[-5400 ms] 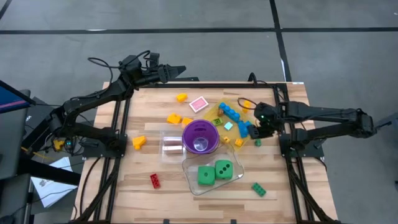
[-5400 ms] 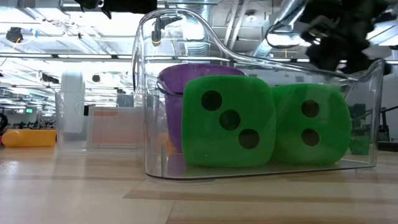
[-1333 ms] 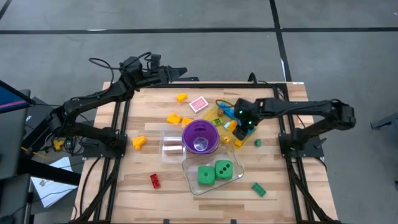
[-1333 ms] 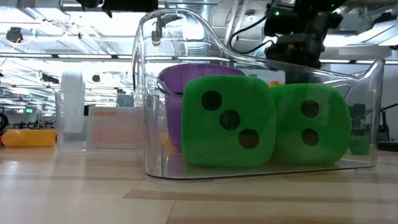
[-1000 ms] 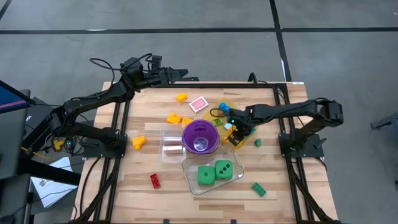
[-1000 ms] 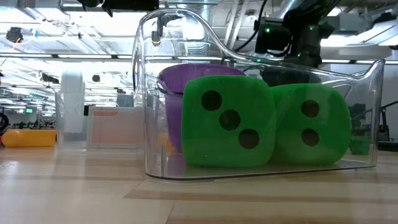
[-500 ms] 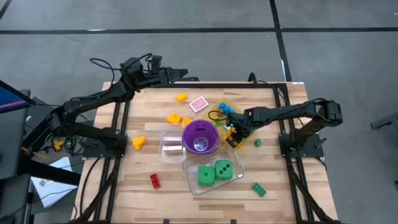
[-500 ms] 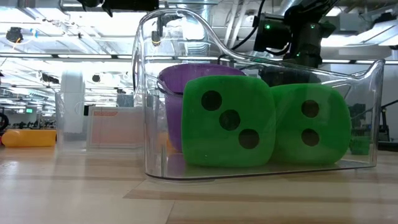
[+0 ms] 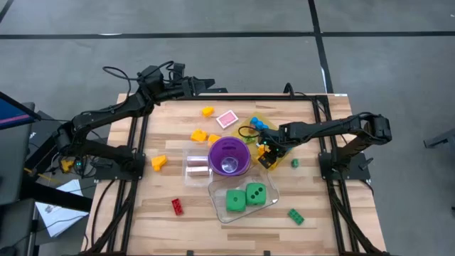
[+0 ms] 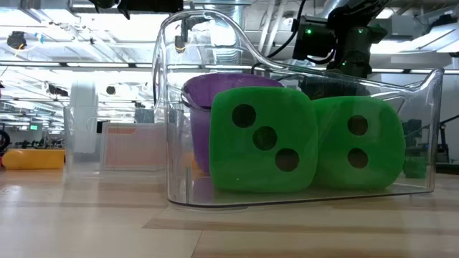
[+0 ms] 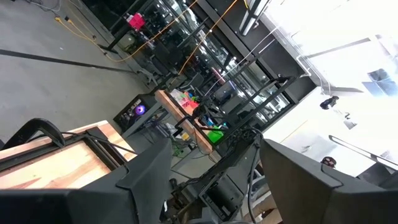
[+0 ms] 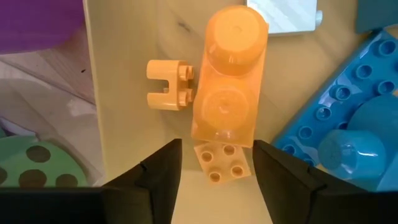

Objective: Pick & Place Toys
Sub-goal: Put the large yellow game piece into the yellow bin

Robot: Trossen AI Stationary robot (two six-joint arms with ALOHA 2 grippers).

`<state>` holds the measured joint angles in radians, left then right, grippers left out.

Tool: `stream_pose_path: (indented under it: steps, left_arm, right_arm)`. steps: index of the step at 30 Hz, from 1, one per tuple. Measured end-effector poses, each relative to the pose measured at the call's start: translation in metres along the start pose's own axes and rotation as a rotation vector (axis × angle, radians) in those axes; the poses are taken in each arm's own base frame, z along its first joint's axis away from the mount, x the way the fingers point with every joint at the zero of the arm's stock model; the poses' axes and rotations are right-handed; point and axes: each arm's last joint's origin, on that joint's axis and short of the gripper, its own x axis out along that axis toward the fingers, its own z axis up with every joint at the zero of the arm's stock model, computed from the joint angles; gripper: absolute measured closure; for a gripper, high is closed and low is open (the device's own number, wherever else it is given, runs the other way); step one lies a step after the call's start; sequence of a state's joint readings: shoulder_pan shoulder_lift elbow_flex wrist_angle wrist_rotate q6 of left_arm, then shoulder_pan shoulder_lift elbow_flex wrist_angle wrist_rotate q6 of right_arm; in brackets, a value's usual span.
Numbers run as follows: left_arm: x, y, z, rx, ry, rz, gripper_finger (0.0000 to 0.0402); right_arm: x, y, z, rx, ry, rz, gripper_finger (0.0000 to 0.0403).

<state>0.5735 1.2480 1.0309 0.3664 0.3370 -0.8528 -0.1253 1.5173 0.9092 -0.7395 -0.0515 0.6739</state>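
My right gripper (image 9: pixel 264 151) points down over the yellow tray (image 9: pixel 249 122), just right of the purple cup (image 9: pixel 227 156), and is open. In the right wrist view a small four-stud orange brick (image 12: pixel 222 163) lies between its fingertips (image 12: pixel 217 177). A longer two-stud orange brick (image 12: pixel 227 81) and an orange clip piece (image 12: pixel 168 84) lie just beyond, and blue bricks (image 12: pixel 348 124) lie to one side. Whether a finger touches the small brick cannot be told. Two green dice (image 9: pixel 235 200) (image 9: pixel 256 193) sit in a clear tub (image 9: pixel 217 188). My left gripper (image 9: pixel 206 82) waits open above the far edge.
Loose toys lie on the wood: yellow bricks (image 9: pixel 207 111) (image 9: pixel 199 135), an orange one (image 9: pixel 158 162), a red one (image 9: pixel 177 206), green ones (image 9: pixel 296 216) (image 9: pixel 294 163) and a pink piece (image 9: pixel 227 119). A small clear tub (image 9: pixel 197 162) stands left of the cup.
My right gripper has come down and toward the purple cup onto the near part of the yellow tray, and has since stayed there. The toys on the wood and the dice have not moved.
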Motion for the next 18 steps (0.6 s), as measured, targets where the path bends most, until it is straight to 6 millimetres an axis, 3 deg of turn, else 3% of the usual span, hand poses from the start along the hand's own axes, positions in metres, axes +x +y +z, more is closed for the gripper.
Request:
stream_pose_path:
  steps: [18]
  left_arm:
    - [0.0000, 0.0001, -0.0001, 0.000, 0.000, 0.000, 0.0160]
  right_arm:
    - [-0.0007, -0.0032, 0.0091, 0.027, -0.051, 0.024, 0.0229]
